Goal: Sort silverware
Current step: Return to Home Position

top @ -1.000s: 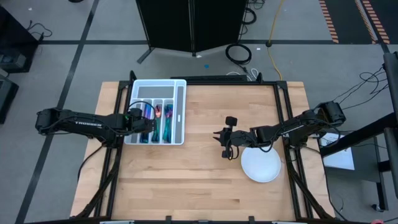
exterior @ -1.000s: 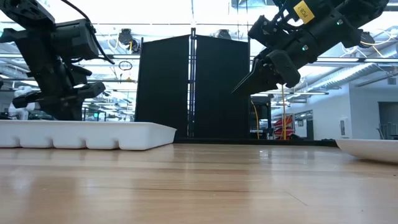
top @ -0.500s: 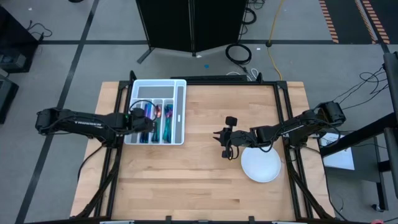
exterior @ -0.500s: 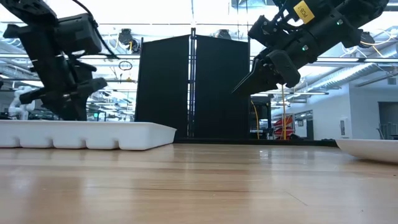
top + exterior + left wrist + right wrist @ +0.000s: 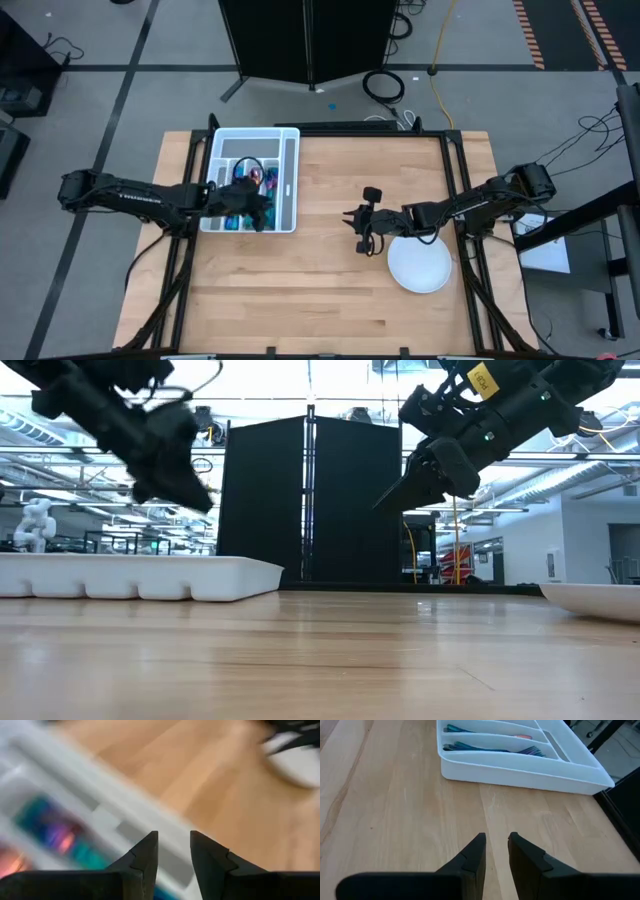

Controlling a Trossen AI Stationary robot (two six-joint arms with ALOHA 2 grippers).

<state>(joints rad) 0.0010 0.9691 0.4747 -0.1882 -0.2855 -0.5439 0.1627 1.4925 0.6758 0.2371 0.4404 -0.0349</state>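
silverware (image 5: 490, 748) lies in the white divided tray (image 5: 290, 150), upper left; sorting looks finished. left gripper (image 5: 174, 837) and right gripper (image 5: 497, 837) are slightly parted, empty.

Left arm (image 5: 140, 197), left of centre in the high view: white lettering along the link, reading "TROSSEN", barely legible. Right arm (image 5: 520, 405), upper right of the low view: yellow tag (image 5: 483, 377) with dark characters, illegible. No other readable text.

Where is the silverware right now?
In the high view, the silverware lies inside the white tray at the table's upper-left corner, with the left gripper above it.
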